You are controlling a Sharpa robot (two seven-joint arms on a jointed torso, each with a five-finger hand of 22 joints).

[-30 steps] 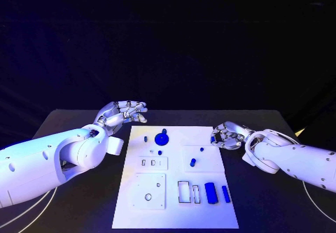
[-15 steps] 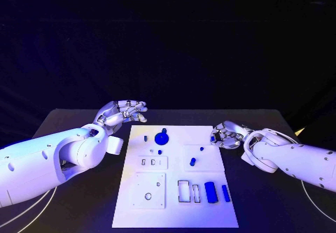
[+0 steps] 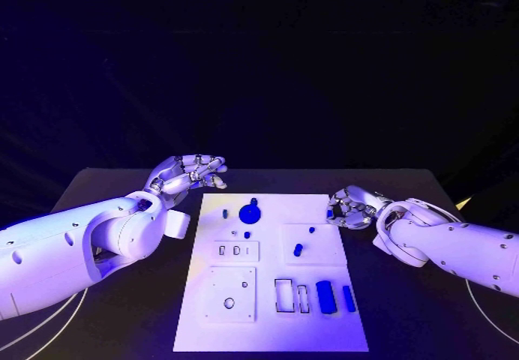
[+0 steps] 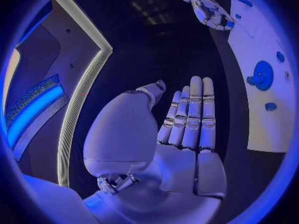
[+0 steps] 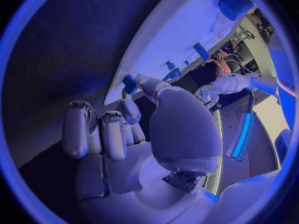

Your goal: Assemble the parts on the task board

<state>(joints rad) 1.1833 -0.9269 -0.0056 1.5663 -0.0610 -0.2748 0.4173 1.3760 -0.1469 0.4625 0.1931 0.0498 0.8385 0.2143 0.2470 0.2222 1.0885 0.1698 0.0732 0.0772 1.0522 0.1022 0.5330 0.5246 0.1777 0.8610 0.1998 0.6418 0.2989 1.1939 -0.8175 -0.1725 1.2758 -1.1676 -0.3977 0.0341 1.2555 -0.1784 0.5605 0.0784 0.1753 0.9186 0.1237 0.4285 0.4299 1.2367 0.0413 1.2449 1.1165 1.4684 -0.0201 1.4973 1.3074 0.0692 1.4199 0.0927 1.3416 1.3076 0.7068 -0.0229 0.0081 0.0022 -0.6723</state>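
Parts lie scattered over the task board [image 3: 271, 330], the white plate at the middle of the counter [image 3: 130, 187]. We see our right hand [image 3: 348, 208] at the board's right edge, its fingers curled, and in the right wrist view a small blue piece [image 5: 129, 83] sits pinched at its fingertips. That piece looks short and blocky; we cannot tell its long axis or which way it points.

Our left hand [image 3: 193, 172] hovers off the board's far left corner, holding nothing, fingers straight and side by side in the left wrist view.

Nearest the right hand lie a small blue peg [image 3: 310, 230] and a blue oblong [image 3: 298, 250] on the raised plate just inboard of it; the oblong's long axis runs toward and away from us. The round blue disc [image 3: 250, 214] sits closer to the left hand. We judge the coming move is the right hand's: carry its piece inward, leftward, over the board.
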